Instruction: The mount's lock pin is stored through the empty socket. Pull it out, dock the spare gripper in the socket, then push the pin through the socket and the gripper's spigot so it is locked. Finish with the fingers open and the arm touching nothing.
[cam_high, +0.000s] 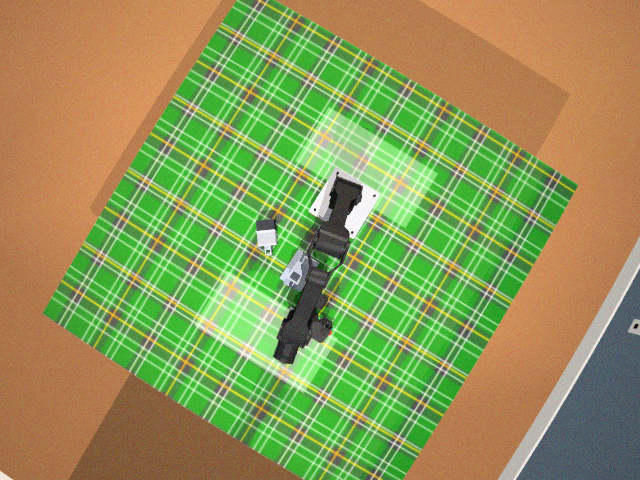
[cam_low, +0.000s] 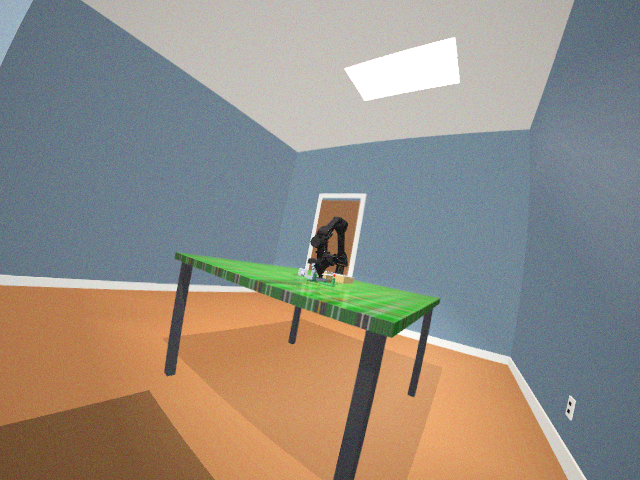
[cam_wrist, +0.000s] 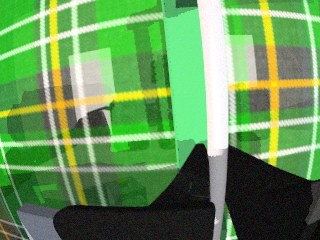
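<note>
We see the jaws nearly pressed together, pinching the lock pin (cam_wrist: 214, 74), a slim white rod with a red head at its far end; in the wrist view it runs straight up from between the two dark fingers and hangs over the green plaid counter (cam_high: 155, 155). From above, the gripper (cam_high: 323, 330) sits at the end of the arm (cam_high: 310, 294), which reaches out from a white base plate (cam_high: 320, 204), and a small red spot beside the gripper is the pin's head. We count one pin, one arm, one mount (cam_high: 295, 271) and one spare gripper (cam_high: 266, 235). The grey mount stands just beside the arm's middle link; we cannot tell from these views what its socket holds, since the arm partly covers it. The spare gripper, a white and grey block, lies on the counter apart from the mount, farther from the arm. In the exterior view the arm bends low over the counter (cam_low: 361, 304), with the small parts clustered at its foot.
</note>
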